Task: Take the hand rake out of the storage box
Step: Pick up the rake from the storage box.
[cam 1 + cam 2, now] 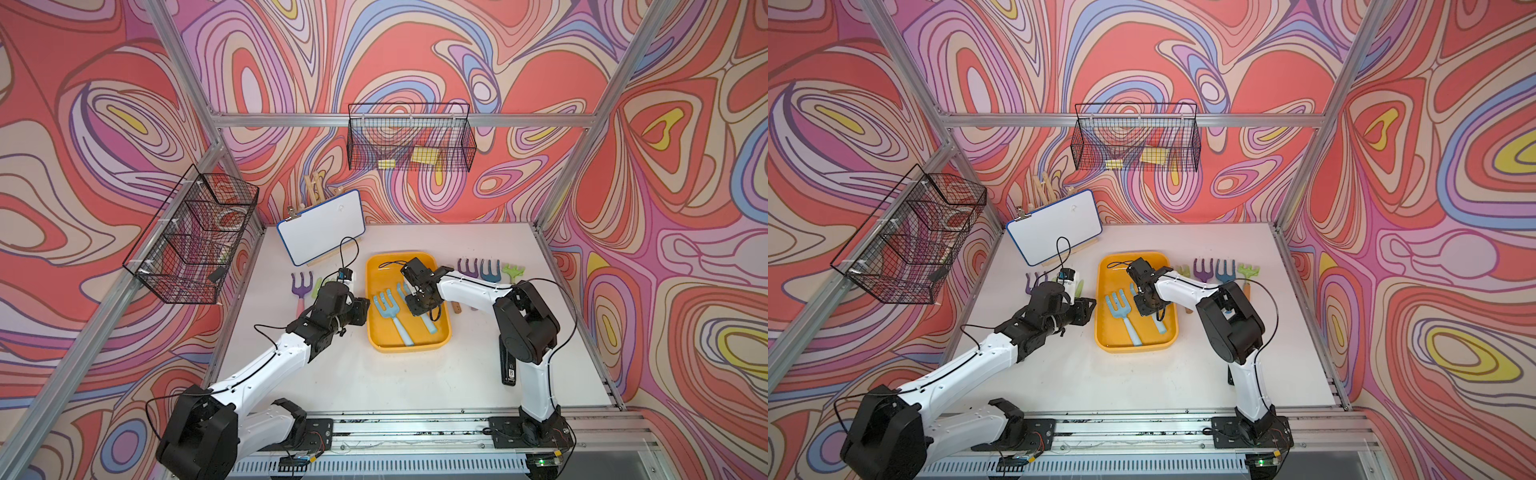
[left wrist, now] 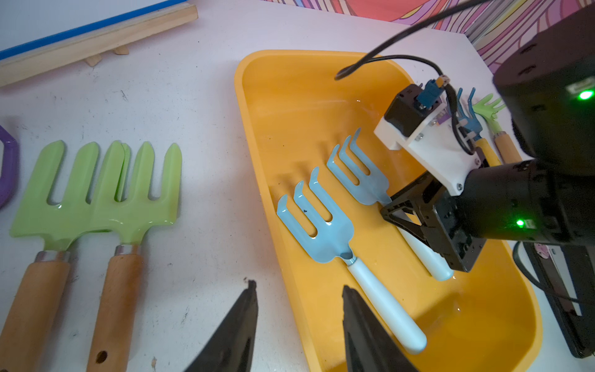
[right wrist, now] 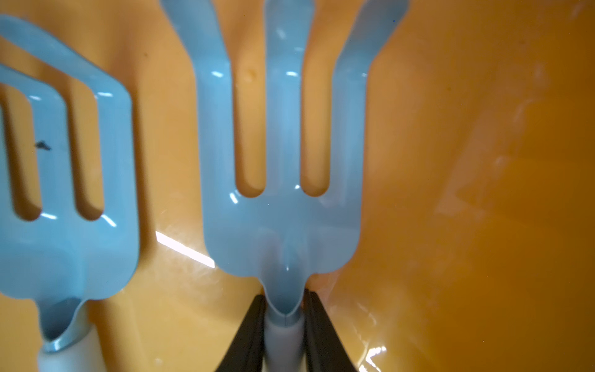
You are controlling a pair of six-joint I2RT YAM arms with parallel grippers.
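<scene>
Right wrist view: the right gripper (image 3: 285, 310) is open around the neck of a blue hand rake (image 3: 283, 193), which lies flat inside the yellow storage box (image 3: 467, 161) beside a second blue rake (image 3: 64, 180). In both top views the box rests on a white table (image 1: 332, 374) (scuffed, seen close in the left wrist view), enclosed by swirl-patterned walls (image 1: 415, 50); a wire basket (image 1: 409, 139) hangs on the back wall. The left gripper (image 2: 297, 291) stands at the box rim, jaws apart, holding nothing.

Top views overhead; wrist views close; all share storage box (image 1: 409, 348).
</scene>
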